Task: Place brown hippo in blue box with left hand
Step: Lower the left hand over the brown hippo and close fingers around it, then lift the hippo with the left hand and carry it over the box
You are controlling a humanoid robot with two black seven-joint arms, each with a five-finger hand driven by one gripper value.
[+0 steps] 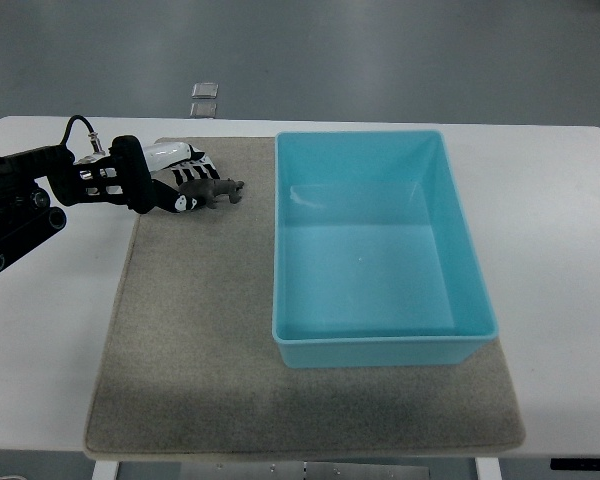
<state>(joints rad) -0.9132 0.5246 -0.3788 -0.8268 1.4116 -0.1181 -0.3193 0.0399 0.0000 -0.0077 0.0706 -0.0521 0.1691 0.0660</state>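
Top view, left hand (pixel 175 185) fingers curled around brown hippo (pixel 212 192), over beige felt mat (pixel 200 340) on white table (pixel 560 200), empty blue box (pixel 380 250) just beside, grey floor (pixel 380 50) behind

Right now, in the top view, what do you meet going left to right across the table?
Left arm → left hand → hippo held in its fingers → blue box → bare table. The grey mat lies under the hand, hippo and box.
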